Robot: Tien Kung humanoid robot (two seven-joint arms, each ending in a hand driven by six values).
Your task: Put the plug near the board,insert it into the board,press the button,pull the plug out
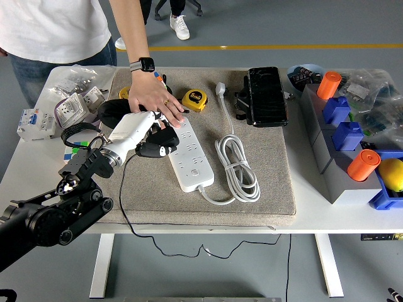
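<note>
The plug point(153, 149) is a chunky black one, gripped in the robot's left hand point(151, 139) and held just off the left edge of the white power strip point(189, 154), clear of the sockets as far as I can see. The hand's fingers are clamped around the plug's body, and a thin black cable trails from it down over the front edge of the bench point(189, 223). A person's hand point(154, 100) lies flat on the far end of the strip, seemingly pinning it to the grey mat point(271, 189). The strip's own white cord point(238, 170) sits coiled just to its right.

By my reckoning the task is near its end, or only at its start: the plug sits beside the board but not in it, and nothing here shows whether the button has been pressed. If the insertion is yet to come, the plug must be lined up over a socket and pushed home. The right arm is out of sight but for its fingertips at the bottom right corner.
</note>
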